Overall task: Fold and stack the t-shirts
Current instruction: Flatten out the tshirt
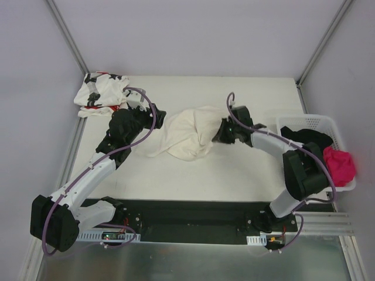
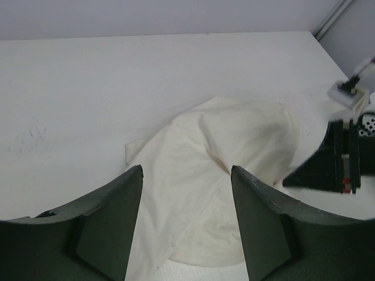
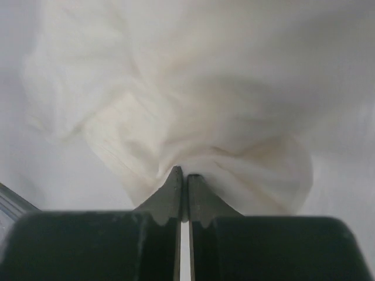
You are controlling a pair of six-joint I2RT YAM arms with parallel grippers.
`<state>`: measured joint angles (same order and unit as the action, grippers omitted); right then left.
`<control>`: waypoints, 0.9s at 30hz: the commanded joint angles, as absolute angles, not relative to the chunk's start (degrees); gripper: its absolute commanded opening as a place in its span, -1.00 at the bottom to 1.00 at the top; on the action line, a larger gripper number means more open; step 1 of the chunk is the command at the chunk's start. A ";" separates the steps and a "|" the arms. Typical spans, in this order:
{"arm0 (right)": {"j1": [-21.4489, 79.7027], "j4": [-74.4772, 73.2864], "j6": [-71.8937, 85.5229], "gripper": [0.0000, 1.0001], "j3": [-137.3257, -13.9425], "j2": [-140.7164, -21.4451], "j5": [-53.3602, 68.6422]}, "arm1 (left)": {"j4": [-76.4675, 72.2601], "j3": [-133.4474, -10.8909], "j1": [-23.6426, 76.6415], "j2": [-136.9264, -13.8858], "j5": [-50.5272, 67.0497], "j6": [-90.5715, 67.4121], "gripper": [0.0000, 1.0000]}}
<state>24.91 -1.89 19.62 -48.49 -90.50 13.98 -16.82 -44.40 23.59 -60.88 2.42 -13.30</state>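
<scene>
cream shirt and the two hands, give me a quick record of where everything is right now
cream shirt: crumpled in a heap at the middle of the table
right hand: shut, pinching a fold on the shirt's right side
left hand: open, over the shirt's left edge, holding nothing
star-print shirt: folded in the far left corner
basket: right edge, black cloth and pink cloth inside

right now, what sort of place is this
Probably a robot lab cell, not a home: bare white table walled by plain panels on metal posts, two arms bolted at its near edge, a cream shirt, a star shirt and a basket staged for folding.
</scene>
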 commanded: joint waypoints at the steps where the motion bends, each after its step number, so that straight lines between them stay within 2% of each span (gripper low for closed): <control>1: 25.31 -9.82 14.52 -0.98 -74.74 -93.42 14.94 | -18.55 -43.86 23.64 -61.70 1.93 -13.71 0.22; 3: 25.66 -17.70 12.06 -0.98 -86.69 -96.93 13.36 | -18.72 -43.42 23.64 -61.87 2.46 -13.97 0.22; 4: 25.84 -21.06 9.43 -0.98 -100.84 -98.51 13.27 | -18.72 -43.07 23.64 -62.31 2.72 -14.50 0.22; 6: 26.01 -31.66 6.43 -0.98 -115.42 -104.40 13.80 | -18.81 -42.89 23.64 -62.49 3.86 -15.20 0.22; 7: 26.62 -34.34 3.81 -0.98 -128.45 -105.81 13.62 | -18.72 -42.63 23.64 -62.40 4.65 -15.38 0.22; 9: 27.24 -38.23 1.51 -0.98 -136.20 -105.65 10.03 | -18.81 -42.28 23.64 -62.31 4.75 -15.64 0.22; 13: 27.77 -34.81 -4.74 -0.98 -135.97 -97.84 0.46 | -19.24 -41.49 23.64 -62.75 5.36 -16.08 0.22; 14: 27.77 -34.11 -6.75 -0.98 -134.31 -96.08 -6.00 | -19.34 -41.48 23.64 -62.93 5.71 -16.17 0.22; 17: 27.77 -31.04 -9.31 -0.98 -127.91 -89.93 -10.53 | -20.04 -41.92 23.64 -64.60 7.37 -16.96 0.22; 27: 27.86 -30.59 -10.19 -0.98 -123.13 -86.13 -11.34 | -22.32 -44.21 23.64 -71.27 11.95 -20.48 0.18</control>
<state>27.79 -31.94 -8.38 -123.46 -85.23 -8.78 -18.57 -41.87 23.57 -70.13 8.86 -18.44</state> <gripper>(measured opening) 0.030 0.595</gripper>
